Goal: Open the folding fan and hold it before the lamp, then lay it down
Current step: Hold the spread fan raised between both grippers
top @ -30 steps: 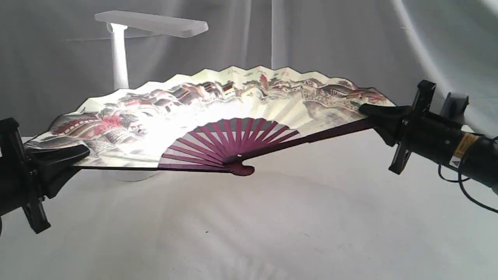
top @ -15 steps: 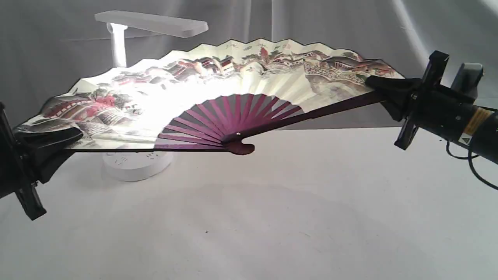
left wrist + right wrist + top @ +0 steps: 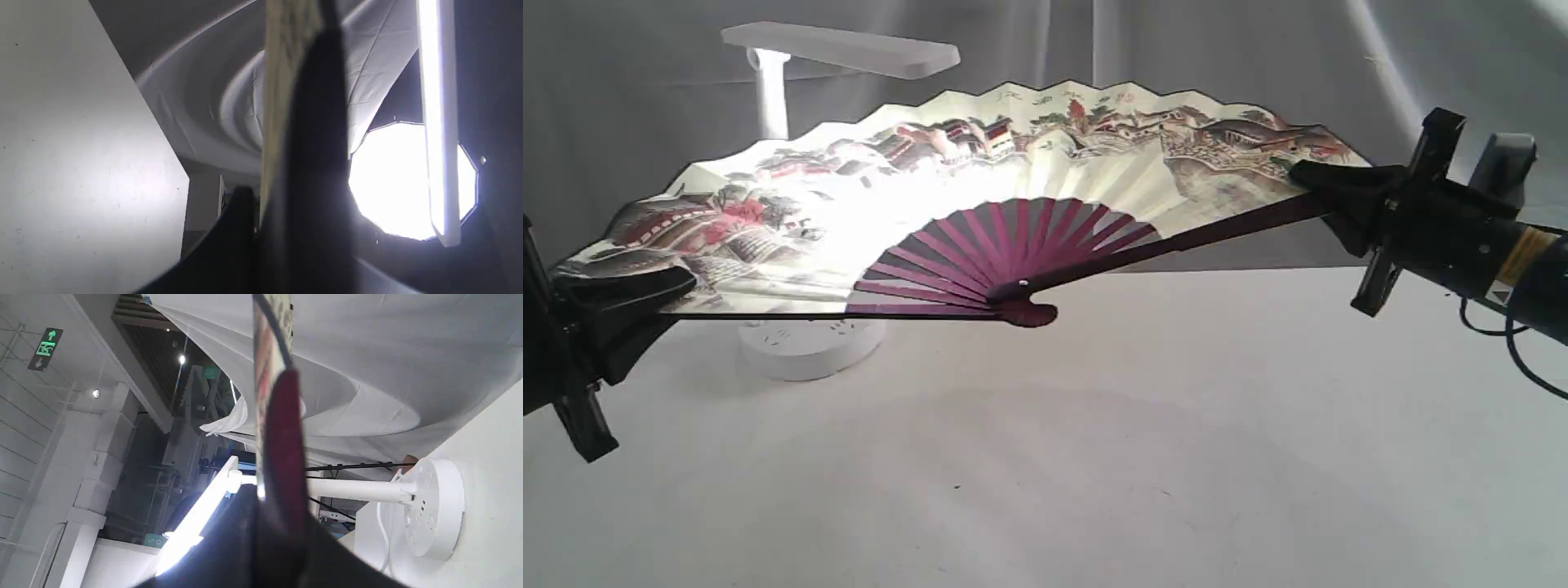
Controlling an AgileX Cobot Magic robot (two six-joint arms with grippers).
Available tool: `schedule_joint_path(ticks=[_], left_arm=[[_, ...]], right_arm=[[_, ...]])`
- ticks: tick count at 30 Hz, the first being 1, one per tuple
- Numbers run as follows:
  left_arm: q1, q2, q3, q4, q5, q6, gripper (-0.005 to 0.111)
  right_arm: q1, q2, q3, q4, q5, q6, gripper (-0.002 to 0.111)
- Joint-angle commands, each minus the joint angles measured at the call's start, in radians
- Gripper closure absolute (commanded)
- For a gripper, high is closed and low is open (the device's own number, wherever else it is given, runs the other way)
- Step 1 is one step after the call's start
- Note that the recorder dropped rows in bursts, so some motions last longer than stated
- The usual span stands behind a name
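The folding fan (image 3: 980,188) is spread wide and held up in the air, its painted cream paper tilted toward the exterior camera. Light from the lamp (image 3: 841,51) behind it glows through the paper. My left gripper (image 3: 625,298) is shut on the fan's left outer rib, my right gripper (image 3: 1327,192) on the right outer rib. The maroon ribs meet at the pivot (image 3: 1025,310) above the table. In the left wrist view the fan (image 3: 282,81) shows edge-on beside the lit lamp head (image 3: 437,122). The right wrist view shows the fan's maroon rib (image 3: 282,449) and the lamp's base (image 3: 433,506).
The lamp's round base (image 3: 809,347) stands on the white table (image 3: 1094,457) at the back left, partly behind the fan. Grey cloth hangs behind the scene. A bright octagonal studio light (image 3: 392,179) shines in the left wrist view.
Over the last second both grippers raised the fan and tipped it more upright before the lamp, uncovering the lamp's base. In the last half second it has stayed almost still.
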Motion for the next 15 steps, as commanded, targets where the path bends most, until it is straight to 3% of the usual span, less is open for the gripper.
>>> schedule_joint_path(ticks=[1, 15], left_arm=[[0.019, -0.012, 0.003, -0.060, -0.012, -0.032, 0.107], [0.019, -0.012, 0.003, -0.003, -0.012, 0.004, 0.107]], right_arm=[[-0.030, -0.007, -0.004, 0.049, 0.056, -0.015, 0.108], [-0.030, -0.007, 0.016, -0.022, 0.056, -0.015, 0.108]])
